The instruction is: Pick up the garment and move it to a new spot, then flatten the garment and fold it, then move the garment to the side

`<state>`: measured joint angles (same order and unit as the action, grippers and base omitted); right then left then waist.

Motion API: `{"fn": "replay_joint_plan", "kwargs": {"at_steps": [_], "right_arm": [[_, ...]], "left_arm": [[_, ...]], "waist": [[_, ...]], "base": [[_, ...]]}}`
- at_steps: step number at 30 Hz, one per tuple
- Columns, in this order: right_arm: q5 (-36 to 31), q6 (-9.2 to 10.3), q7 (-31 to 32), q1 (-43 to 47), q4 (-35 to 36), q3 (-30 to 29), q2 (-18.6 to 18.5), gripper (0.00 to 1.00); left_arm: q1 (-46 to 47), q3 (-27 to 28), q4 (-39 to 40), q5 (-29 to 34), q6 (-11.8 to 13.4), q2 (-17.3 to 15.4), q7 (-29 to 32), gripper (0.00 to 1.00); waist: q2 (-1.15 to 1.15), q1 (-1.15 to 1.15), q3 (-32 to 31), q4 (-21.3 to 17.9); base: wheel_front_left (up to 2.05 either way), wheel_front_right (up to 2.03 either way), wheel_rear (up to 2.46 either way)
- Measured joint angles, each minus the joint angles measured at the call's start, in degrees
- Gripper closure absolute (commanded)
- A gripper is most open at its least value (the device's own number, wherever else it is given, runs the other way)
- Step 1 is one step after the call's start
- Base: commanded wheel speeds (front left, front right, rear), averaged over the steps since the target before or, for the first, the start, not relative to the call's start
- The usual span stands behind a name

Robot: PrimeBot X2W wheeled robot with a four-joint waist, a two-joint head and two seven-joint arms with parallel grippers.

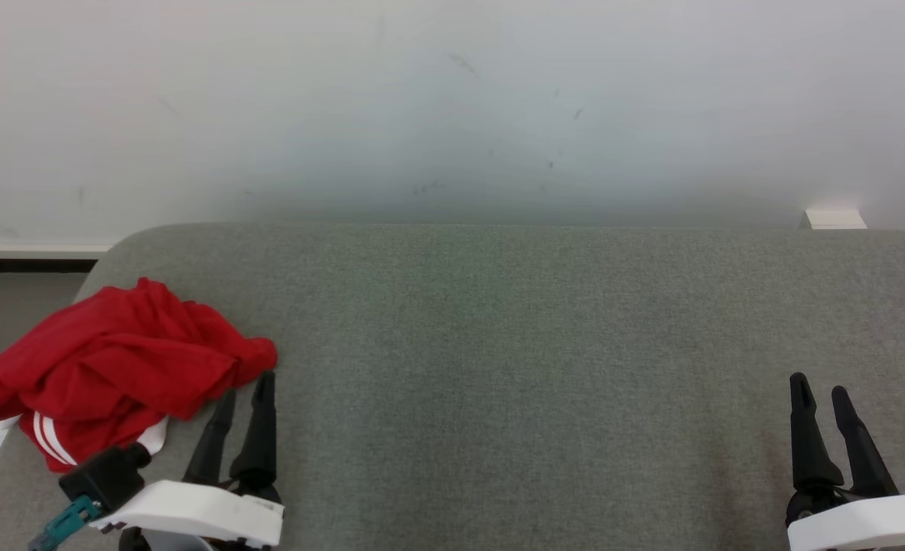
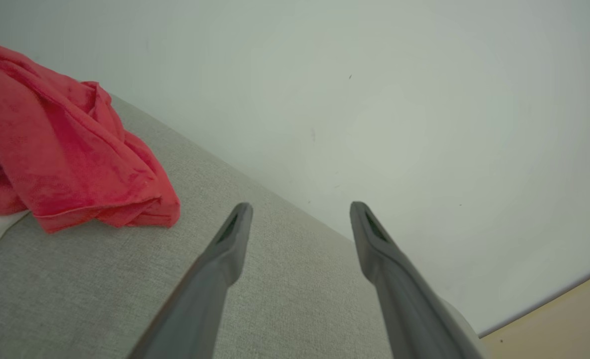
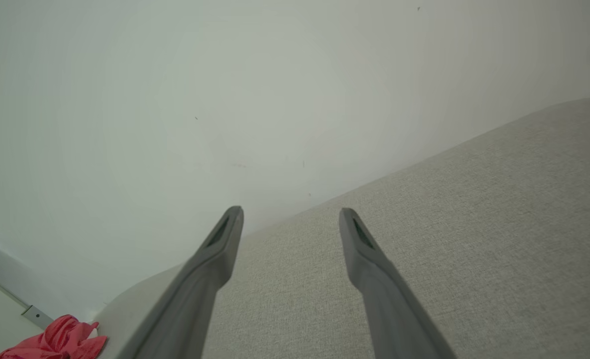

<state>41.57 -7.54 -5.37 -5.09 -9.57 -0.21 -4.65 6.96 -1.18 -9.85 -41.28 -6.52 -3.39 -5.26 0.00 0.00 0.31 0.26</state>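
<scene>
"Head view first: how is the garment [image 1: 115, 360] looking?"

"It is lying in a crumpled red heap, folds bunching over one another. Two white stripes [image 1: 50, 440] are showing along its near edge, and a white patch [image 1: 155, 436] is peeking out beside them."

"Where is it sitting?"

"On the left side of the grey fabric-covered tabletop [image 1: 498, 367], towards the near edge, with its left part reaching to the tabletop's left rim. The right wrist view is catching it small and well off to the left [image 3: 55, 344]."

"What is the left hand [image 1: 247, 386] doing?"

"It is hovering just on the near side of the garment's right tip. Its two dark fingers are standing wide apart and are holding nothing. In the left wrist view [image 2: 299, 207] a strip of bare tabletop is lying between the fingers and the red cloth [image 2: 65, 159], so they are not touching."

"And the right hand [image 1: 818, 385]?"

"It is waiting at the near right, well apart from the garment, fingers spread wide and gripping nothing. Its own view [image 3: 291, 211] is showing the fingers pointing towards the pale wall [image 3: 175, 99] beyond the tabletop's far edge."
</scene>
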Motion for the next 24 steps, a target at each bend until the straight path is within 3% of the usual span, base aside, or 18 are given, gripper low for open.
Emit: {"fn": "replay_joint_plan", "kwargs": {"at_steps": [24], "right_arm": [[-14.86, 0.0, -1.24, 0.7, 1.22, 2.49, -0.2, 0.0]], "left_arm": [[0.07, -4.33, -0.47, 16.74, 3.08, -2.14, -3.91, 0.0]], "waist": [[0.0, 0.0, 0.04, 0.24]], "base": [[0.0, 0.0, 0.0]]}}
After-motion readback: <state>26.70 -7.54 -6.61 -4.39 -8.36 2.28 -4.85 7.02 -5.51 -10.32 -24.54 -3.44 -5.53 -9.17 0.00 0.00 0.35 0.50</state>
